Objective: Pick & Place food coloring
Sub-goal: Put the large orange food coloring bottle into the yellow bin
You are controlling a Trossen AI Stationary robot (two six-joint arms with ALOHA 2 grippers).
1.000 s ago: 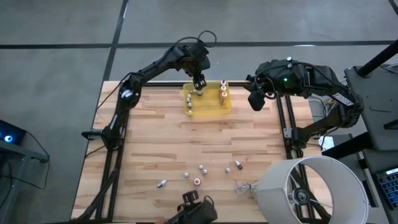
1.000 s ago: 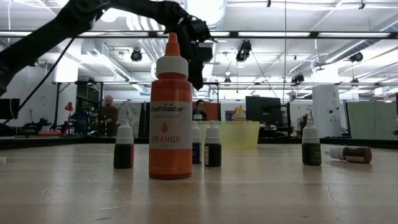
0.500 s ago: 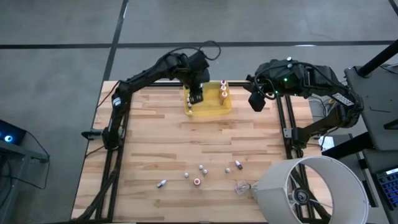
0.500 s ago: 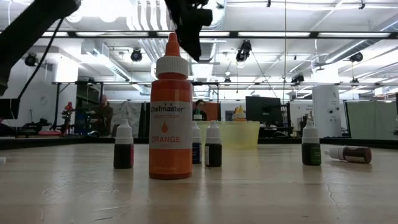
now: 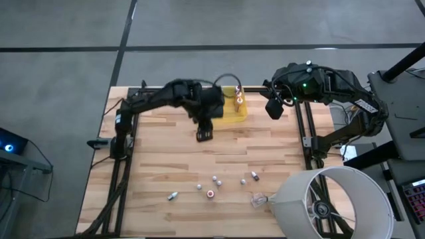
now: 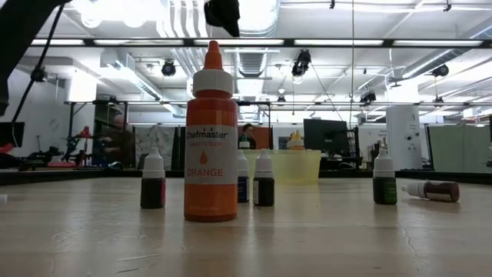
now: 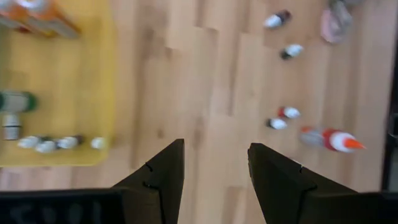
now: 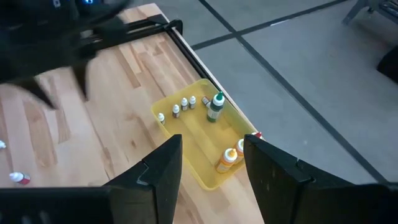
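Several loose food coloring bottles [image 5: 216, 179] stand or lie near the table's near edge, among them a bigger orange one [image 6: 211, 138]. Others stand in the yellow tray [image 5: 232, 113] at the far edge: small ones in a row [image 7: 50, 143], a green one [image 8: 215, 107] and orange ones [image 8: 230, 158]. My left gripper [image 5: 204, 135] hangs open and empty over bare wood just on the near side of the tray; its fingertips [image 7: 214, 168] show nothing between them. Beyond the tray's right side, my right gripper [image 5: 273, 106] waits open and high up.
A crumpled clear plastic scrap [image 5: 257, 199] lies at the near right beside a big white lampshade [image 5: 332, 202]. Bare wood [image 5: 166, 153] stretches between the tray and the loose bottles. The arms' frame posts run along the left and right table edges.
My left gripper has left the spot over the tray's left end and swung toward the near edge, rising a little and tipping away from straight down. It has stayed open and empty. The bottles have not moved.
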